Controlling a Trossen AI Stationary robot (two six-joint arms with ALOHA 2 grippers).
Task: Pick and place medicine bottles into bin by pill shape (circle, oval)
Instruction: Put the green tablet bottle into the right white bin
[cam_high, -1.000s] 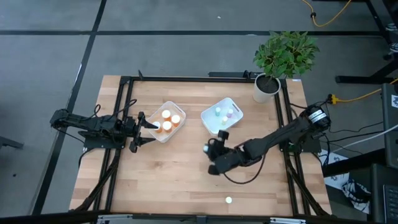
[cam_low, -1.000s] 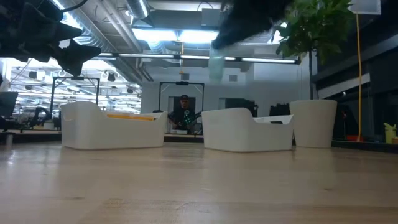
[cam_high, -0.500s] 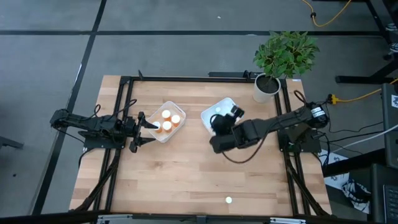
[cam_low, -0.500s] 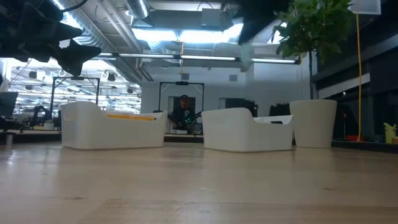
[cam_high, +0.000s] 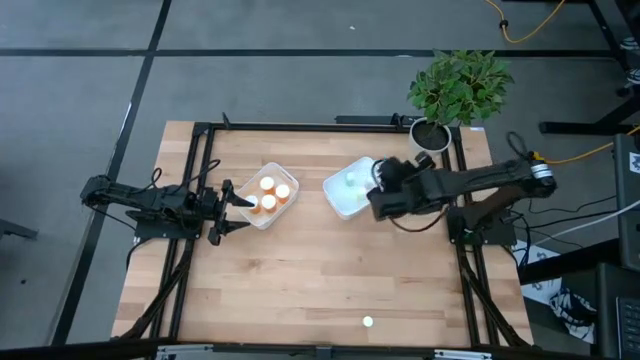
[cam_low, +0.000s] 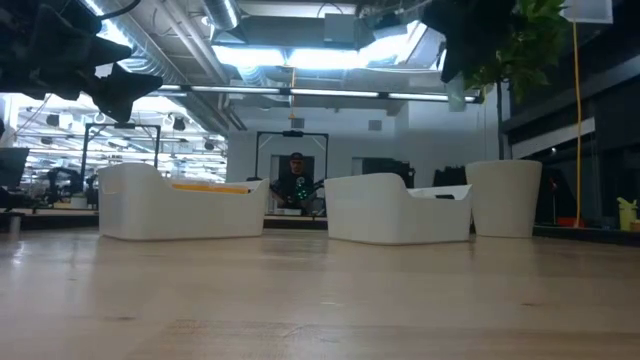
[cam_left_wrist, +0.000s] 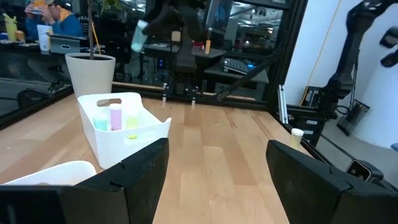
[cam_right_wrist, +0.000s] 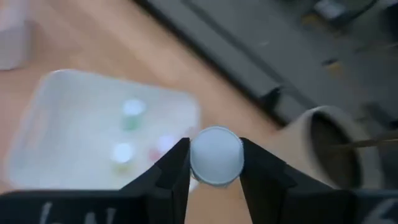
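I have the right claw (cam_high: 381, 183) up above the tabletop (cam_high: 300, 280), its two fingers (cam_right_wrist: 171, 171) pinching a pale-capped medicine bottle (cam_right_wrist: 215, 155) between them. Directly beneath it sits the white bin (cam_high: 345, 195) holding pale green and pink bottles (cam_right_wrist: 130, 114); the white plant pot (cam_right_wrist: 336, 146) is just beyond the claw, off to one side.

My left claw (cam_high: 235, 208) waits raised at the edge of the other bin (cam_high: 265, 215), where the orange bottles (cam_high: 268, 186) stand, fingers spread with nothing between them. One small bottle (cam_high: 368, 322) stands alone, well away from both claws near the tabletop's front edge.
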